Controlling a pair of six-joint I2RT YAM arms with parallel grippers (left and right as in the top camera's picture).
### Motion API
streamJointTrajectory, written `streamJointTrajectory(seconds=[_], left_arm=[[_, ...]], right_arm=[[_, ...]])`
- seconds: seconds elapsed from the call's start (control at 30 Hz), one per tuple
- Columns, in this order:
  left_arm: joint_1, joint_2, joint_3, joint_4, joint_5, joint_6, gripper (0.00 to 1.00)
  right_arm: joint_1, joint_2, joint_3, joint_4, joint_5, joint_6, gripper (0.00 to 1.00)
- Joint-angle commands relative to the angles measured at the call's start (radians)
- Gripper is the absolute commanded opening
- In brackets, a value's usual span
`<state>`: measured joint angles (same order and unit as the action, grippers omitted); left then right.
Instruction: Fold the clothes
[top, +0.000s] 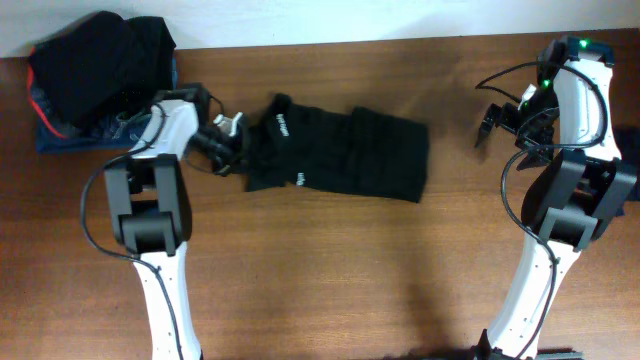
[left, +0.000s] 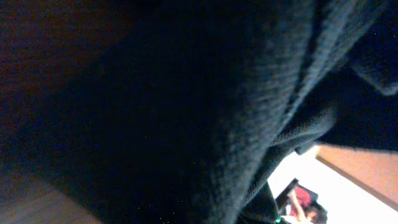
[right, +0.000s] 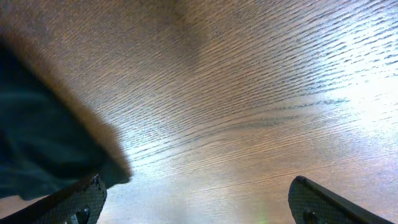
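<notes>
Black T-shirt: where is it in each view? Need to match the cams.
Overhead: black T-shirt upper centre, partly folded on the table.
Left wrist: its fabric fills nearly the whole frame.
Right wrist: probably the dark blur at left edge.
Shared landmark: the wooden table, clearest in overhead and right wrist.

The clothes (top: 345, 150) lie on the tabletop (top: 350, 270), in its middle and towards the far edge, stretched from left to right. The left arm (top: 150, 190) stands at the near left and reaches up to the left end of the clothes, where the left jaws meet the fabric; in the left wrist view the fabric lies right against the camera. Behind this arm, in the far left corner, sits a heap of other garments (top: 95, 75). The right arm (top: 565, 190) stands at the near right, with the right jaws over bare tabletop, well apart from the right end of the clothes.
</notes>
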<state>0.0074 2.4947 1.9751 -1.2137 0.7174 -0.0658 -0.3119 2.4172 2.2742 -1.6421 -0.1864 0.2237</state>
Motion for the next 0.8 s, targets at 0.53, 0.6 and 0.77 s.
streamJointTrajectory(seconds=[0.53, 0.6, 0.77], left_arm=[[-0.016, 0.007, 0.558, -0.404, -0.438, 0.059, 0.01], [-0.048, 0.007, 0.561, -0.418, -0.460, 0.059, 0.00], [-0.122, 0.007, 0.561, -0.432, -0.547, 0.058, 0.01]], right_arm=[[-0.003, -0.034, 0.018, 0.007, -0.013, -0.010, 0.99], [-0.003, -0.034, 0.018, 0.007, -0.013, -0.010, 0.99], [-0.003, -0.034, 0.018, 0.007, -0.013, -0.010, 0.99]])
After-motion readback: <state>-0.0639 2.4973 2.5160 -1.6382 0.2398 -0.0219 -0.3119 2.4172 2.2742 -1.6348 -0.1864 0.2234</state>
